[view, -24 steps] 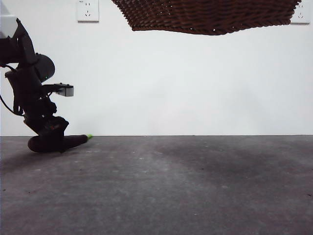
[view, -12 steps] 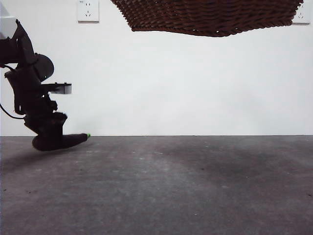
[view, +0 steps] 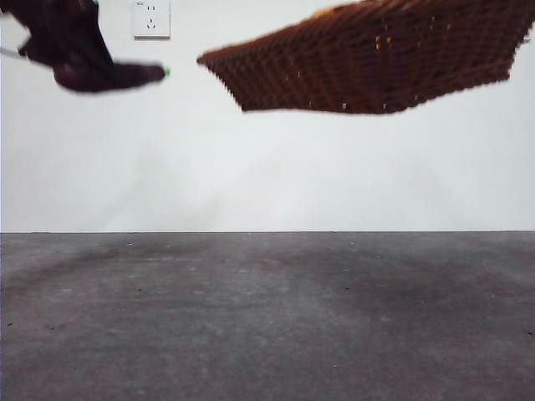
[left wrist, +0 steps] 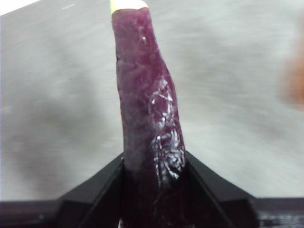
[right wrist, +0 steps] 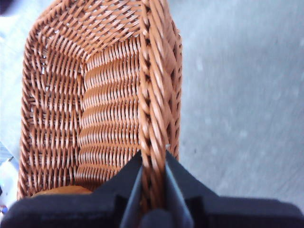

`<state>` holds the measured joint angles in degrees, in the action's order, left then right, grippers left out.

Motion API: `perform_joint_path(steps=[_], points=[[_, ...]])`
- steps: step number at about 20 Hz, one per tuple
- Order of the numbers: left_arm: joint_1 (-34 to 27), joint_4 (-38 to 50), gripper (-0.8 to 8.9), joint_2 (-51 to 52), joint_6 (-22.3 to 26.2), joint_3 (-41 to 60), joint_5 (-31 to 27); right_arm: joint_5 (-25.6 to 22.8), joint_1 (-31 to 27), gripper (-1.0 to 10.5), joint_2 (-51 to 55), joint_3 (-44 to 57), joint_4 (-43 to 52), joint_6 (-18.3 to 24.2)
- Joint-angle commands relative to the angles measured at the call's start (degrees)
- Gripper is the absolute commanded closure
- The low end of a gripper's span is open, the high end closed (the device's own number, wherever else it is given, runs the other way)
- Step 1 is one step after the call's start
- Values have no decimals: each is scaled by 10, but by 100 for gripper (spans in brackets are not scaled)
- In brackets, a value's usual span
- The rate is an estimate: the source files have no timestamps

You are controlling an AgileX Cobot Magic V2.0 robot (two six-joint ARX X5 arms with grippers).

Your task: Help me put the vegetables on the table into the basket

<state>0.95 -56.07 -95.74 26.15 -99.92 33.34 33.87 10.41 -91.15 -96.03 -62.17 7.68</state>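
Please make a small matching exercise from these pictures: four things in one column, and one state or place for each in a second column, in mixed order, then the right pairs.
1. eggplant
2. basket
3. table
4. wall socket

a. white, behind the scene
b. held by its rim in the right gripper
c. dark grey surface at the bottom
d. clamped in the left gripper, raised

Pairs: 1-d, 2-b, 3-c, 4-a
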Motion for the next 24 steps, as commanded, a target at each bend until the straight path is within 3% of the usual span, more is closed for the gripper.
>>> perform_joint_path(steps=[1, 4, 7, 10, 14, 19, 24], points=[[30, -66, 819, 58, 89, 1, 27, 7, 0, 958, -29, 19, -3, 0], [112, -103, 820, 123, 145, 1, 17, 43, 10, 958, -52, 44, 0, 16], [248, -152, 822, 139, 217, 1, -118, 54, 21, 958, -69, 58, -1, 24], [355, -154, 822, 111, 223, 1, -246, 78, 45, 958, -69, 60, -27, 60], [410, -155, 822, 58, 226, 1, -307, 89, 76, 958, -68, 60, -37, 71], [419, -162, 821, -5, 230, 2, -317, 113, 87, 958, -68, 60, -40, 80], [419, -191, 821, -38, 229, 2, -272, 105, 86, 958, -68, 60, -37, 83]])
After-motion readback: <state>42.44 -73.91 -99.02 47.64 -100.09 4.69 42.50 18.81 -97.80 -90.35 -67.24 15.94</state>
